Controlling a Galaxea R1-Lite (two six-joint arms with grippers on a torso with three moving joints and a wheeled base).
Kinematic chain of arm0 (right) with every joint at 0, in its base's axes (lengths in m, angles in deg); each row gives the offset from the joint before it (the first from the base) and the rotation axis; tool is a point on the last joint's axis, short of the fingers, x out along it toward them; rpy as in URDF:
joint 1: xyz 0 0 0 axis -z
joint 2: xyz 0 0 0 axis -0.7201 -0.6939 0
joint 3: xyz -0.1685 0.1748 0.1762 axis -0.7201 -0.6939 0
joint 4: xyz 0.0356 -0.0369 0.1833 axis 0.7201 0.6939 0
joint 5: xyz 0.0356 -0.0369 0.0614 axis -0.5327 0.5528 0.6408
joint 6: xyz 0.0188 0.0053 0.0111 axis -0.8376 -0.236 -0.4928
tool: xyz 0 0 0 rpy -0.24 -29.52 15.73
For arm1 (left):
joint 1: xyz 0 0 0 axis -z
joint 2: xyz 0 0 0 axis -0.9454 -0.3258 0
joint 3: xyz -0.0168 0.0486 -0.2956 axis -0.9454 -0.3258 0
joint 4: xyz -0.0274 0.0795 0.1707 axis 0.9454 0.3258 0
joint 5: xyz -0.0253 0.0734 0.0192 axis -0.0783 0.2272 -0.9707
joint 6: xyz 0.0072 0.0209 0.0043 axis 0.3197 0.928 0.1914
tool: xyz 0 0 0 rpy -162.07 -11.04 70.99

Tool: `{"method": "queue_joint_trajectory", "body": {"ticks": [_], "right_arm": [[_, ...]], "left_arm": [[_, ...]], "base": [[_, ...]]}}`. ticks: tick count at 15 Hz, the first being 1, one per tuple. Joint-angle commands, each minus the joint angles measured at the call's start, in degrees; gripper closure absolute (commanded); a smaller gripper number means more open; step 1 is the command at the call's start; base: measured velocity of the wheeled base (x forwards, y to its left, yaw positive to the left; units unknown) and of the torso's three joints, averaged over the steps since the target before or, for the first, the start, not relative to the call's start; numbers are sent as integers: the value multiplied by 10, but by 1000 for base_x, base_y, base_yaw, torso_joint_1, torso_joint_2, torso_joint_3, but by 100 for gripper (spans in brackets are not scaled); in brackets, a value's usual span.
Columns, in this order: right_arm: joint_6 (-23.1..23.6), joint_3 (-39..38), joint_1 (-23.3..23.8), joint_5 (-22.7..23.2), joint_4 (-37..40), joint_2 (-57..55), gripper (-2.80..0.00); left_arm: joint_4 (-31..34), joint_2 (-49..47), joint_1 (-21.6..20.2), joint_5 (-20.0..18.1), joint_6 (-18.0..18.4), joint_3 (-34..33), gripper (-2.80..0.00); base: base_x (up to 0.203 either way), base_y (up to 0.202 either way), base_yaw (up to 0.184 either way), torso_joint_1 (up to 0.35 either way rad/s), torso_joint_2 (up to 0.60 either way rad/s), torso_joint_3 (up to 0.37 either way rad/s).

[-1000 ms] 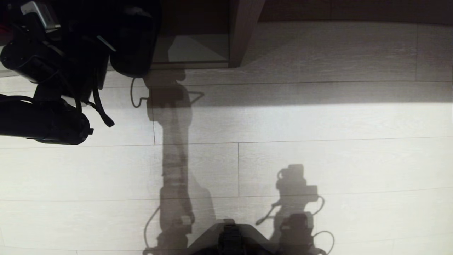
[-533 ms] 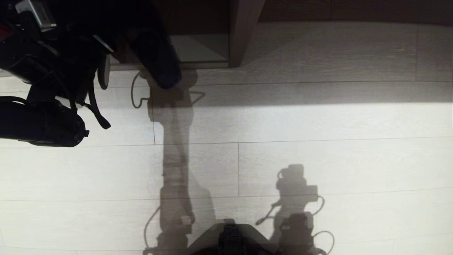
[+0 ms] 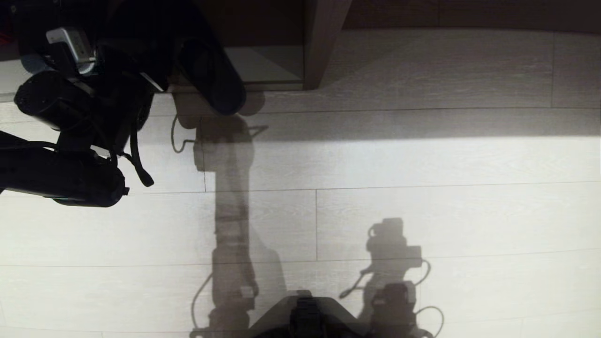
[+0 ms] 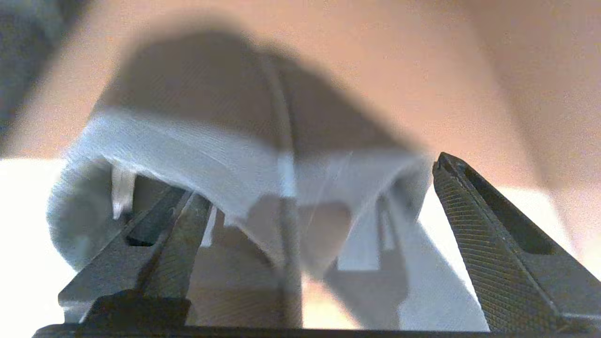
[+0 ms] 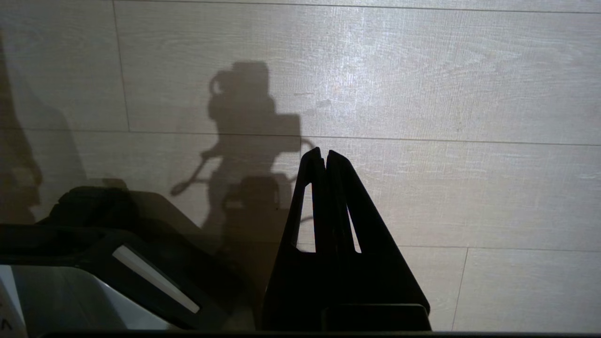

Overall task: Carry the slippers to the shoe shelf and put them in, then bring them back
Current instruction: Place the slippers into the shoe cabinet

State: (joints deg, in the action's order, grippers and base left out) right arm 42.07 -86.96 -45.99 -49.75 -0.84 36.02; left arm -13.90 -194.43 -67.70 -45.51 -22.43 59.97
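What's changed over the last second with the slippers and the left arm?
The left gripper has spread its fingers and let go of the slippers, which now lie at the front of the shoe shelf, one toe over its edge. The arm has drawn back slightly. The right gripper stayed shut and parked over the floor.

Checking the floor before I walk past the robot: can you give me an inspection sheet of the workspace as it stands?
Surface: pale wood-grain floor, half lit, crossed by arm shadows.
Job's things: slippers close ahead of the left gripper; one toe overhangs the shoe shelf base board.
Clutter: nothing seen.
Grippers: left gripper open, fingers spread at the slippers' open heels; right gripper shut, parked over bare floor.
Cables: black cable hanging off the left arm.
Surroundings: dark upright panel beside the shelf.
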Motion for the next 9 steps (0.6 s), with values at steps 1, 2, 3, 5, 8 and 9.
{"method": "queue_joint_trajectory", "body": {"ticks": [1,2,3,5,8,9], "right_arm": [[0,0,-1,0,0,0,0],[0,0,0,0,0,0,0],[0,0,0,0,0,0,0],[0,0,0,0,0,0,0],[0,0,-1,0,0,0,0],[0,0,0,0,0,0,0]], "left_arm": [[-5,-32,-4,-1,-1,19,-280],[-5,-40,-5,0,-1,34,-280],[-5,-51,-5,1,-1,41,-280],[-5,-63,-8,-15,-1,47,-280],[46,-67,-15,-48,2,48,-280],[74,-65,-17,-53,3,54,-280]], "base": [[0,0,0,0,0,0],[0,0,0,0,0,0],[0,0,0,0,0,0],[0,0,0,0,0,0],[0,0,0,0,0,0],[0,0,0,0,0,0]]}}
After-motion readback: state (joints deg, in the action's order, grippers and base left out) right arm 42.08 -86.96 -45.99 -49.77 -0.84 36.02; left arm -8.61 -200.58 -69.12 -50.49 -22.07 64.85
